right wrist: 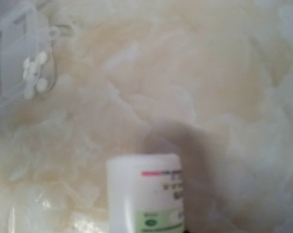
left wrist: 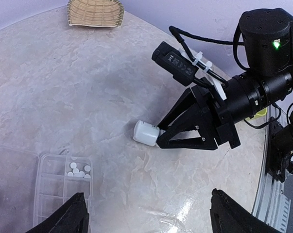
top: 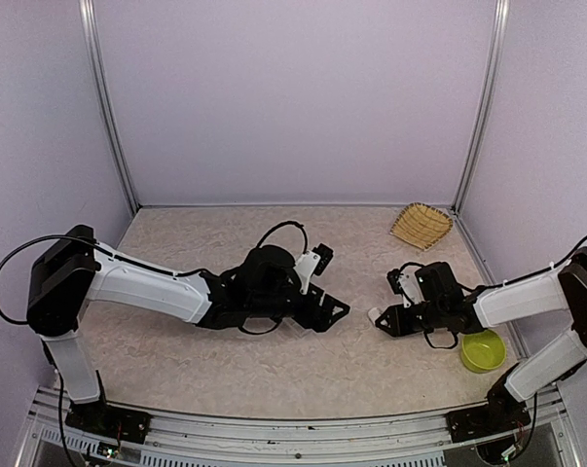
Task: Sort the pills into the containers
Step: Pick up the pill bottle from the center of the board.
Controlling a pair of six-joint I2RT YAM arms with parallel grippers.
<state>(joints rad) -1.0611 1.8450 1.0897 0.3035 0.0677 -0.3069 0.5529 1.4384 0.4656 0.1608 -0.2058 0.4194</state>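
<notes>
Marbled table, bottle gripped, box waiting

Lilac walls [top: 293, 97] enclose a marbled table [top: 225, 370]. Over its middle the left gripper [left wrist: 148, 213] hangs with fingers spread wide and nothing between them, and the clear compartment box [left wrist: 49, 187] is close beneath it. The right gripper [left wrist: 160, 137] looks pinched on one end of a white pill bottle [left wrist: 145, 133] lying on its side. A cluster of white pills [left wrist: 77, 171] sits in a corner compartment of the box. The step looks like fetching more pills. Next, the bottle probably needs lifting and carrying across to the box. Whether it is capped cannot be told.
</notes>
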